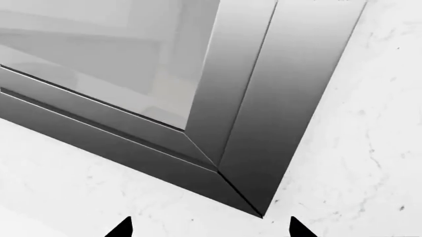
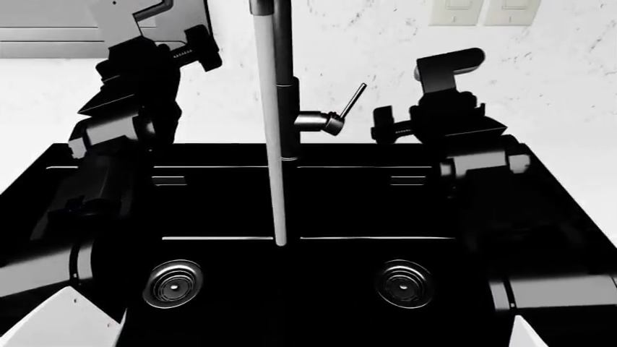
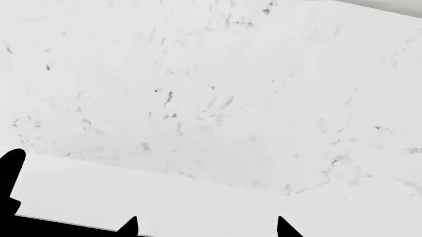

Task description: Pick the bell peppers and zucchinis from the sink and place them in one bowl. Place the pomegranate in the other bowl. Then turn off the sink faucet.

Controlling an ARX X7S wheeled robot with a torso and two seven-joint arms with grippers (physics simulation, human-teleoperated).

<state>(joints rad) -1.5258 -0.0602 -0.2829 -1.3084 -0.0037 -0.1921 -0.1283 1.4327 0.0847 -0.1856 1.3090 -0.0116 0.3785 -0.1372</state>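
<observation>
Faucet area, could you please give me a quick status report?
Left gripper and right gripper both raised, empty. Sink faucet lever untouched, water stream running into sink. No produce visible in basins.

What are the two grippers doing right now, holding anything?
Left gripper: open, holding nothing.
Right gripper: open, holding nothing.

Right claw [image 3: 205, 226] tips spread apart — facing white marbled wall [image 3: 218, 94].
</observation>
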